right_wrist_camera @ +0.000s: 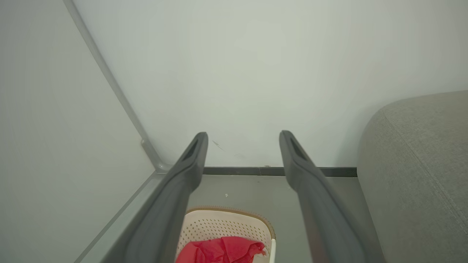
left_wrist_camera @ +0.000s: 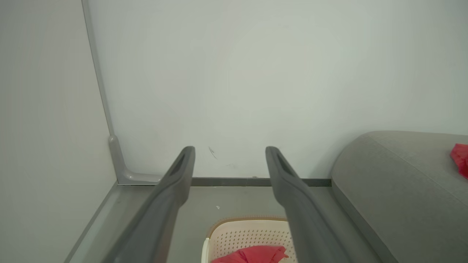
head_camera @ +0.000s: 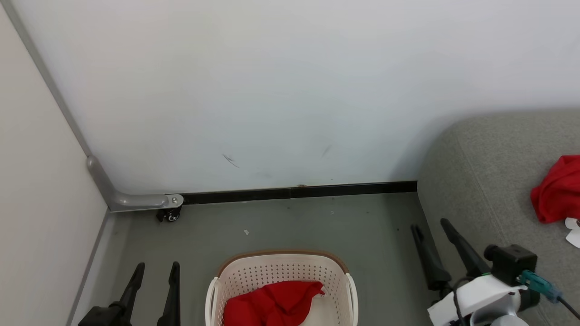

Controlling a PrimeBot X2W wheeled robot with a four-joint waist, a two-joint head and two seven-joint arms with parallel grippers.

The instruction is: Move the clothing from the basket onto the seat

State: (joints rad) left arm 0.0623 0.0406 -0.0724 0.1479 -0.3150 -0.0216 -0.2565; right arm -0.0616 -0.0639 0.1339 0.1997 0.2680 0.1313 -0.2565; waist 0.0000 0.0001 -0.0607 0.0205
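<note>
1. Grey floor (head_camera: 317, 217) meets a white wall (head_camera: 290, 90) at the far side.
2. Near left, the left gripper (head_camera: 157, 267) hovers with jaws apart, empty.
3. Near centre, the basket (head_camera: 281, 254) holds one red garment (head_camera: 272, 303).
4. Right of it, the right gripper (head_camera: 430, 225) has jaws apart, empty.
5. Far right, the seat (head_camera: 480, 158) carries the other red garment (head_camera: 559, 190).

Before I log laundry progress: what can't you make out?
Basket: near part cut off by head view's bottom edge; the red cloth inside may hide more.
Garment on the seat: cut by that view's right edge.
White scrap beside it: too cropped to identify.
</note>
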